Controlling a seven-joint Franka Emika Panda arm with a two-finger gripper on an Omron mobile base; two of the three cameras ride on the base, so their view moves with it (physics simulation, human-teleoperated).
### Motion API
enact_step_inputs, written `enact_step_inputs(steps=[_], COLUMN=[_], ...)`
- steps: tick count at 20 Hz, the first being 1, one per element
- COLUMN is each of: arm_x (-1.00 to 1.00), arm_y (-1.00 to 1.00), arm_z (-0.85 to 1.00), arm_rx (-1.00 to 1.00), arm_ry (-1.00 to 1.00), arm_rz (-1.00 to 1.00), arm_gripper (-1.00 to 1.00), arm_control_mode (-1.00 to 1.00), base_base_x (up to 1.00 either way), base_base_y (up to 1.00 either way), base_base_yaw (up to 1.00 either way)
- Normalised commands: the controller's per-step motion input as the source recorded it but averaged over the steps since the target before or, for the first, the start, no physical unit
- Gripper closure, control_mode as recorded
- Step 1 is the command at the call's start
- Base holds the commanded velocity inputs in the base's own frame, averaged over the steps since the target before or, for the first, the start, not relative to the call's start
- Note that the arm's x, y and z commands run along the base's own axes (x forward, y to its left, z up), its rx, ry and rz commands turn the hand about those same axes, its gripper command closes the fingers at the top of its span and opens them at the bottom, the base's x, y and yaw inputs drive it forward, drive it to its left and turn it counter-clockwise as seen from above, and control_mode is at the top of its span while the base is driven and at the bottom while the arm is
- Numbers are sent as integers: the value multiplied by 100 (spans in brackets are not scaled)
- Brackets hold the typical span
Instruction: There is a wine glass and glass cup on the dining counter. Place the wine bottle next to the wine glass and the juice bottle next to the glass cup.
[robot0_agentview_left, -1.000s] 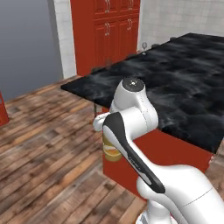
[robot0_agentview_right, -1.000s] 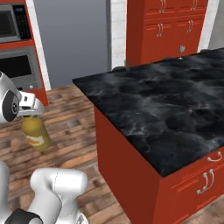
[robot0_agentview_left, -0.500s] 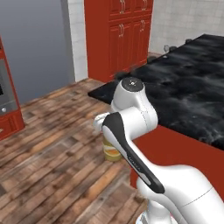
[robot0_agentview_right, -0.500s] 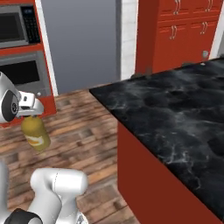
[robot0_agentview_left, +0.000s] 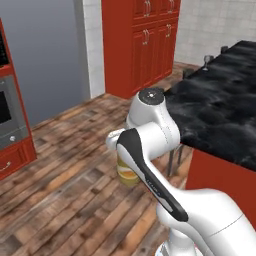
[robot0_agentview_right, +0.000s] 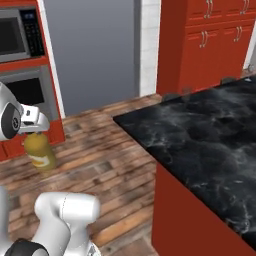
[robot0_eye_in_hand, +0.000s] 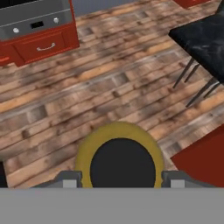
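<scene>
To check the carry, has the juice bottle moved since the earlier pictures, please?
Yes: gripped by the fingers, the juice bottle has drawn away leftward from the dining counter's corner in the right base view.

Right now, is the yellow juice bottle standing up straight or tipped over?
Upright. The juice bottle hangs straight down from the jaws above the wood floor, black cap on top in the hand view.

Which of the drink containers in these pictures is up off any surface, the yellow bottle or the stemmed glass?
The juice bottle, yellow with a black cap, hangs in the gripper above the wood floor. The wine glass stands on the far end of the dining counter.
</scene>
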Motion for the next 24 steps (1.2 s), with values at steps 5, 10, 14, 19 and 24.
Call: enact_step_inputs(steps=[5,10,14,19,24], arm_x=[0,0,0,0,0], arm_y=[0,0,0,0,0], arm_z=[0,0,0,0,0], arm_rx=[0,0,0,0,0], arm_ry=[0,0,0,0,0], arm_rz=[0,0,0,0,0], arm_gripper=[100,100,100,100,100], arm_control_mode=[100,100,100,100,100], base_base_x=[57,58,57,55,55], base_base_y=[62,58,51,47,45], base_base_yaw=[-17,-22,-32,-40,-42])
